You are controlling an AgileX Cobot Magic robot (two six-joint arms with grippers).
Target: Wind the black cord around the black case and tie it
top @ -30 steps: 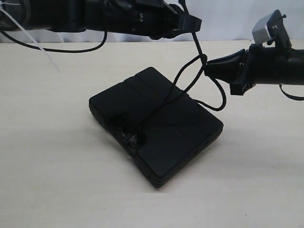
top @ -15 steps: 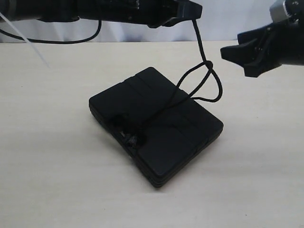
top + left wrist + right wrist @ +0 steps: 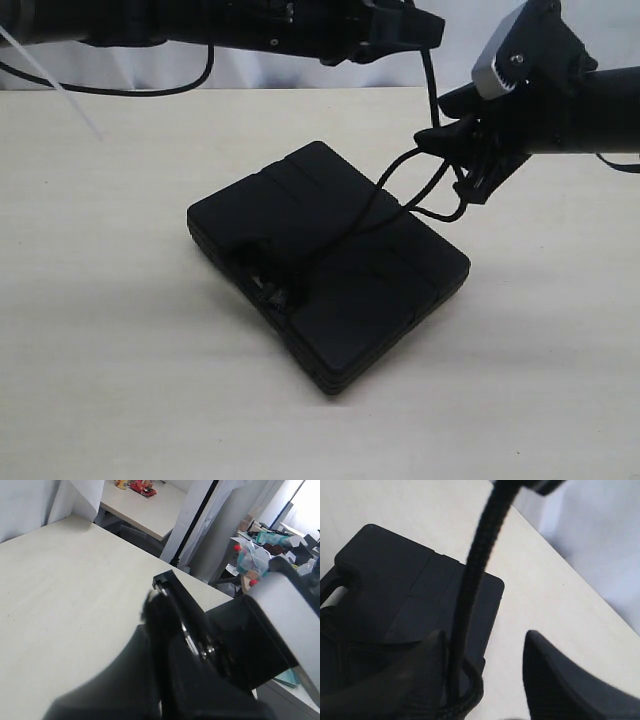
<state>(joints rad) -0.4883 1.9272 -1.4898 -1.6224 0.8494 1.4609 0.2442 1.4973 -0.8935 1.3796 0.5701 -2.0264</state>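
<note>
The black case (image 3: 330, 270) lies flat on the pale table, its handle slot towards the camera. The black cord (image 3: 430, 95) drops from my left gripper (image 3: 428, 38), which is shut on it above the case's far corner, to a loop (image 3: 455, 205), then crosses the lid to a tufted knot (image 3: 275, 292). My right gripper (image 3: 458, 165) stands open around that loop. In the right wrist view the cord (image 3: 475, 570) runs along one finger (image 3: 427, 665) with a wide gap to the other, over the case (image 3: 395, 590). In the left wrist view the cord (image 3: 159, 612) sits between blurred dark fingers of the left gripper (image 3: 161, 630).
The left arm's cable (image 3: 150, 92) and a white tie (image 3: 60, 85) hang over the table's far left. A white backdrop closes the back. The left wrist view shows the table's edge (image 3: 165, 565), with cluttered desks (image 3: 260, 555) beyond.
My right gripper opened off the cord, drew back to the right, then returned with jaws open around the loop. The left gripper, still holding the cord, shifted slightly right.
</note>
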